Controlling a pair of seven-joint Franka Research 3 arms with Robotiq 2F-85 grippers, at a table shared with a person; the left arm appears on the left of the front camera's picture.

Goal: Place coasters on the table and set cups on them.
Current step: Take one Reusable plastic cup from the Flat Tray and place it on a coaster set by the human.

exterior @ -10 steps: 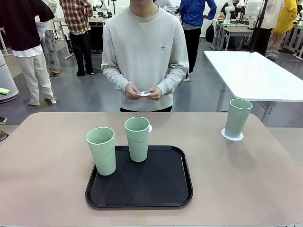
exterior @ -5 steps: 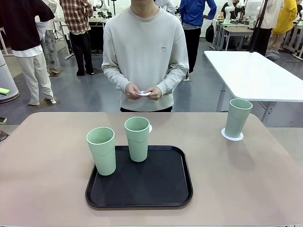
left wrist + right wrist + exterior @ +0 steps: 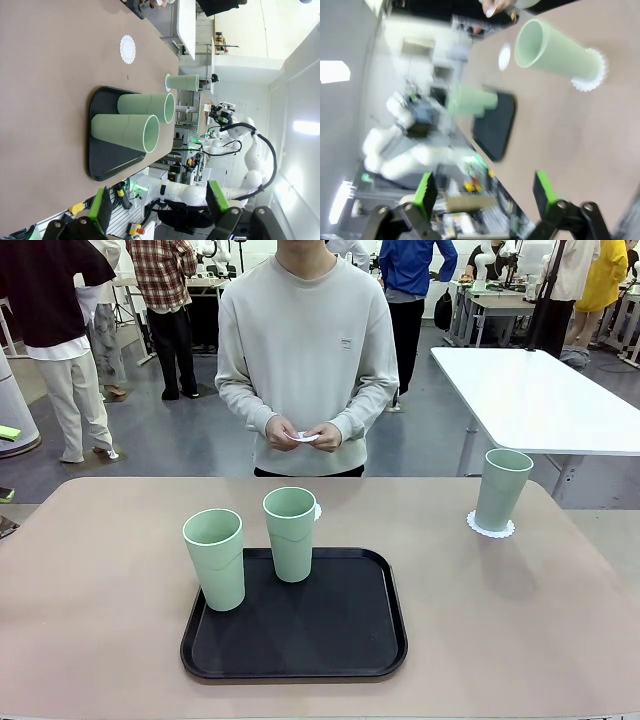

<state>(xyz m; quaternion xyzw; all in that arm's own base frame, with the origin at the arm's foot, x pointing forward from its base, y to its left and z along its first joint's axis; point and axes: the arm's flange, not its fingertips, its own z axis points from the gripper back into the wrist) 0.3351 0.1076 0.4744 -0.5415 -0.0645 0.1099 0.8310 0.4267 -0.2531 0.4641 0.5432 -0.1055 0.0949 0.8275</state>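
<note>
Step two: our left hand [image 3: 158, 189] and right hand [image 3: 484, 176] hang released; next we carry a cup [image 3: 290, 535] onto the bare coaster [image 3: 127, 49].

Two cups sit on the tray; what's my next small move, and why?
Probably reach the right gripper, jaws open, to the rear cup on the tray: a bare coaster lies on the table just behind it, and the right-hand cup already stands on its coaster.
</note>
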